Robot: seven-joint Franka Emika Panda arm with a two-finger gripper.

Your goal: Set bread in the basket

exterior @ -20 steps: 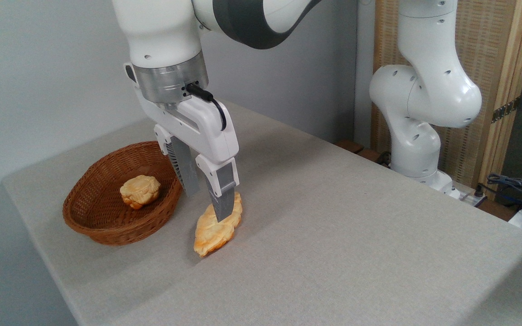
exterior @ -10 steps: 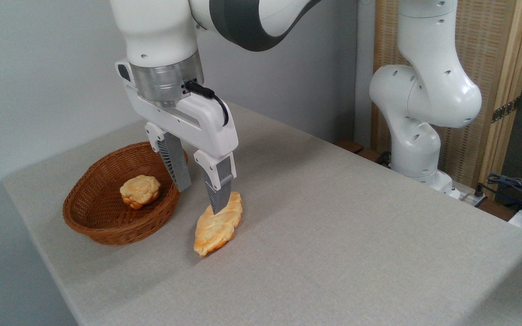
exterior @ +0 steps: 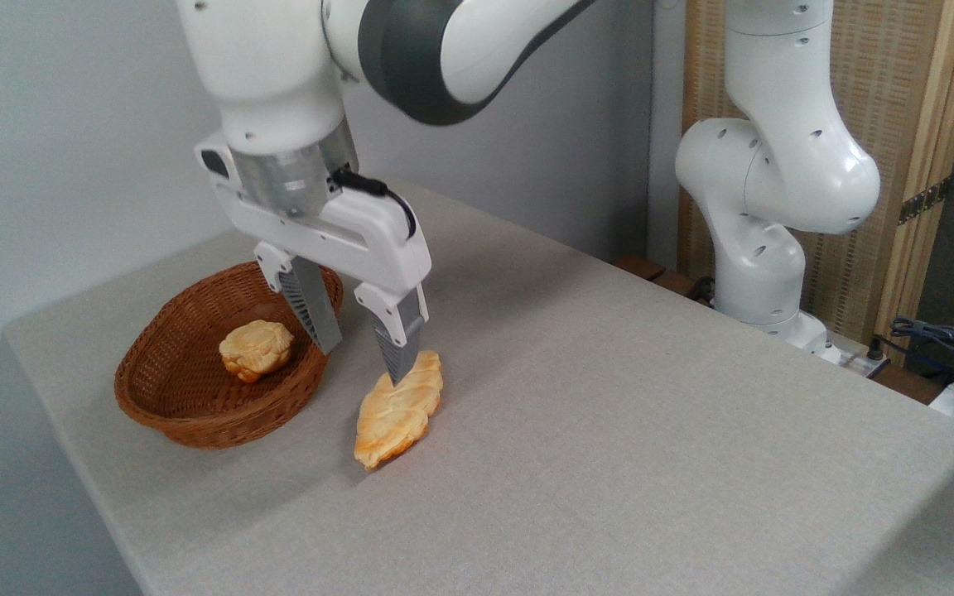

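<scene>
Bread [exterior: 398, 408] flat on table [exterior: 609, 414], just right of basket [exterior: 195, 414], not grasped. Gripper [exterior: 361, 364] open, empty, above bread's far end; lowered and tilted left over last second. Grasp apparently missed or abandoned. Bun [exterior: 257, 348] in basket.

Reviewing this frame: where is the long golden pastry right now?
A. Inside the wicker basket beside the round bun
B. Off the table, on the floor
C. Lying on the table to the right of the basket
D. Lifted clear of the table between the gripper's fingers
C: the bread lies flat on the table beside the basket, which holds only the bun; the open gripper grips nothing.
</scene>
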